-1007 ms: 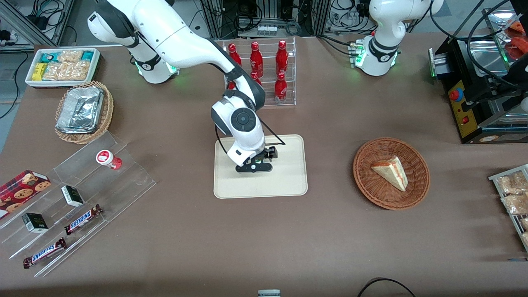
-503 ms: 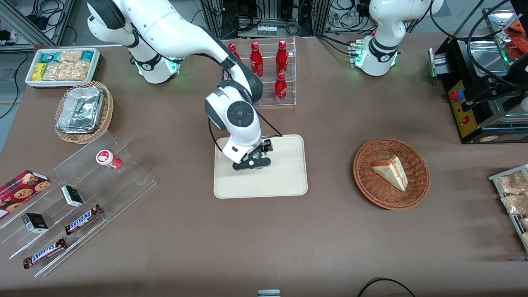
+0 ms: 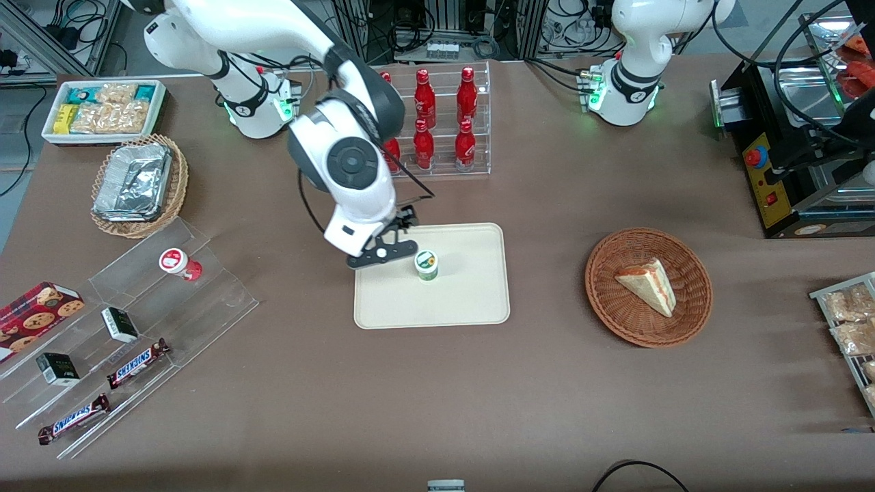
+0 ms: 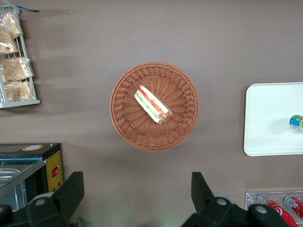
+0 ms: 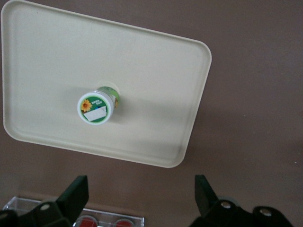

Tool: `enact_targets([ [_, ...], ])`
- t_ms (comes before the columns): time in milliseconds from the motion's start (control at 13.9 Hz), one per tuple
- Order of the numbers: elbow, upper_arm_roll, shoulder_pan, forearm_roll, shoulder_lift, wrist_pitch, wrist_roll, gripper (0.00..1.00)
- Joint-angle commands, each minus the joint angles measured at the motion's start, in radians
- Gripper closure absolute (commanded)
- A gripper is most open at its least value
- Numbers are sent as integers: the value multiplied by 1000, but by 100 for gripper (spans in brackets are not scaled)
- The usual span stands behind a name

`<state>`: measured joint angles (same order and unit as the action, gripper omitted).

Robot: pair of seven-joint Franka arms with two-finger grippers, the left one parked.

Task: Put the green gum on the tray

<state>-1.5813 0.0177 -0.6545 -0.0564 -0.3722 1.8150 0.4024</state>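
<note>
The green gum [image 3: 427, 265] stands upright on the cream tray [image 3: 472, 301], its white lid with a green-and-yellow mark facing up. It also shows in the right wrist view [image 5: 97, 107] on the tray [image 5: 156, 80], and in the left wrist view [image 4: 297, 122] on the tray [image 4: 265, 118]. My right gripper [image 3: 383, 251] is open and empty, raised above the tray's rim on the working arm's side, apart from the gum. In the right wrist view the gripper [image 5: 140, 196] has its fingers spread wide with nothing between them.
A clear rack of red bottles [image 3: 437, 123] stands farther from the camera than the tray. A wicker basket with a sandwich [image 3: 648, 285] lies toward the parked arm's end. A clear stepped shelf with the red gum [image 3: 179, 263], candy bars and boxes, and a foil tray in a basket [image 3: 137, 183], lie toward the working arm's end.
My gripper has let go of the green gum, risen and drawn back toward the working arm's end. The gum now stands uncovered on the tray.
</note>
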Motion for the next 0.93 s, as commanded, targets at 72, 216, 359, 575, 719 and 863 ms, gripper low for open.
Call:
enact_targets([
  [72,-9,-4,45,12,78,-92,-80,0],
  [216,-11,4,58,12,108,-127,-118,0],
  [359,-23,8,90,12,137,-144,-157,0],
  [575,-52,5,165,12,180,-155,-200,0],
  [719,-57,2,228,12,196,-161,-203,0],
  [863,-62,-1,301,12,207,-161,-233,0],
])
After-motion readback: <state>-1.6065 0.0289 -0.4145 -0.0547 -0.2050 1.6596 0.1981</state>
